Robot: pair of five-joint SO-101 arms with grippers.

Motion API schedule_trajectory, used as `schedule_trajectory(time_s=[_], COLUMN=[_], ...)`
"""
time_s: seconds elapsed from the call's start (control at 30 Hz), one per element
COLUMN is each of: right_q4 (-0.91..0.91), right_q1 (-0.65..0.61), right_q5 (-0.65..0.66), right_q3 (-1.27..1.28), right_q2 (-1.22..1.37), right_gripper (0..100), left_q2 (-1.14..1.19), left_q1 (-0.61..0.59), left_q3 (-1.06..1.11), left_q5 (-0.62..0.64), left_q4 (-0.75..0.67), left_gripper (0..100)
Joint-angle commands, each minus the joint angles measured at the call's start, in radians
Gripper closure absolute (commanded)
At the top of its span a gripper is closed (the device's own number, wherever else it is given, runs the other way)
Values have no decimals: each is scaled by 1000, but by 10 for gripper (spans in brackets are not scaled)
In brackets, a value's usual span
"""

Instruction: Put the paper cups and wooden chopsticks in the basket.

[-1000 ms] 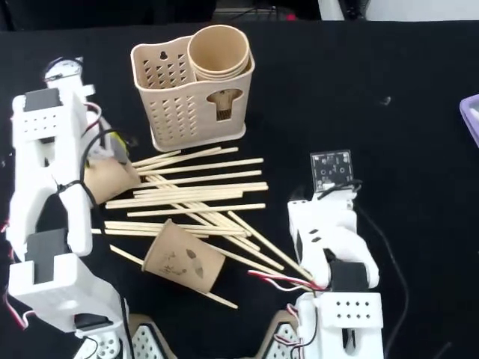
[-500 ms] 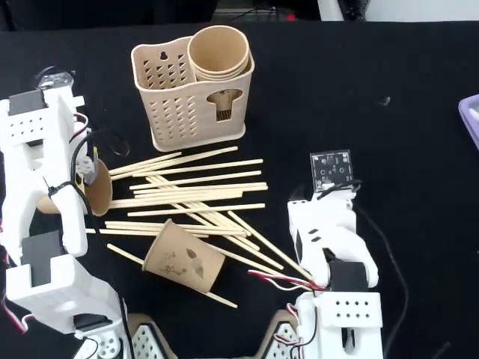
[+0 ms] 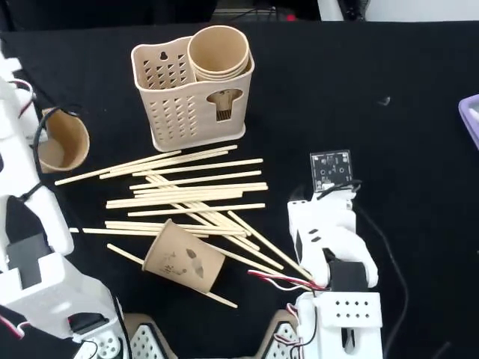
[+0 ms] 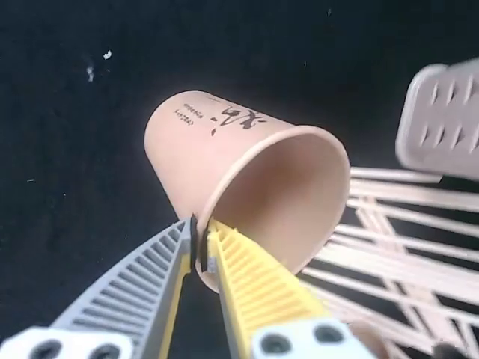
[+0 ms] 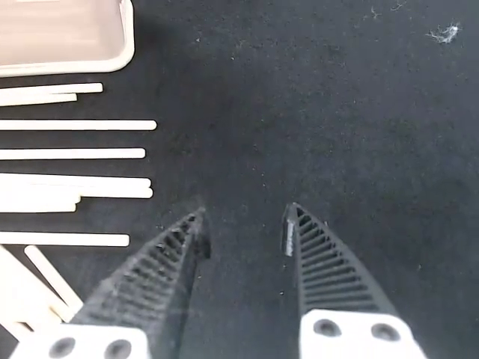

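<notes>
1. left arm. the left wrist view shows the grip in detail: the left gripper (image 4: 200, 243) is clamped on the rim of a paper cup (image 4: 247, 187), with the yellow finger (image 4: 251, 288) inside the mouth, the grey finger (image 4: 146, 288) outside the wall, and the rim pinched between them. the high view gives the location instead: the held cup (image 3: 61, 140) is near the left edge of the table (image 3: 359, 97), left of the basket (image 3: 179, 112) and apart from it, mouth tilted up and toward the basket side.

2. right arm. the right wrist view shows the right gripper (image 5: 243, 224) with its two fingers spread apart and nothing between them, over bare black cloth. chopstick ends (image 5: 75, 153) lie to one side of it, with a corner of the basket (image 5: 67, 45) beyond them.

3. count, from the high view.
- basket: one, upright.
- paper cups: one held; one lying on its side (image 3: 183, 256) across the near part of the chopstick pile; one nested stack (image 3: 218, 51) standing upright in one compartment of the basket. the number of cups in the stack cannot be told.
- wooden chopsticks (image 3: 194, 196): well over a dozen, loose on the cloth between the basket and the arms, mostly lying crosswise, some diagonal. overlap prevents an exact count.
</notes>
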Motion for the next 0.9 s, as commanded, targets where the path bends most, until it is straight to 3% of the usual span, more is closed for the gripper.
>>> schedule_trajectory(time_s=[0.0, 0.17, 0.33, 0.63, 0.87], right_q4=[-64, -112, -112, -112, -112], right_q1=[12, 12, 12, 12, 12], right_q5=[0, -2, -2, -2, -2], right_q3=[19, 45, 47, 48, 48], right_q2=[-13, -13, -13, -13, -13], right_gripper=[832, 832, 832, 832, 832], left_q2=[-17, -17, -11, -8, 0], left_q1=[1, 71, 275, 559, 783], left_q3=[-156, -467, -677, -723, -639], left_q5=[97, 259, 288, 402, 430], left_q4=[6, 6, 6, -89, -153], left_gripper=[970, 970, 971, 971, 971])
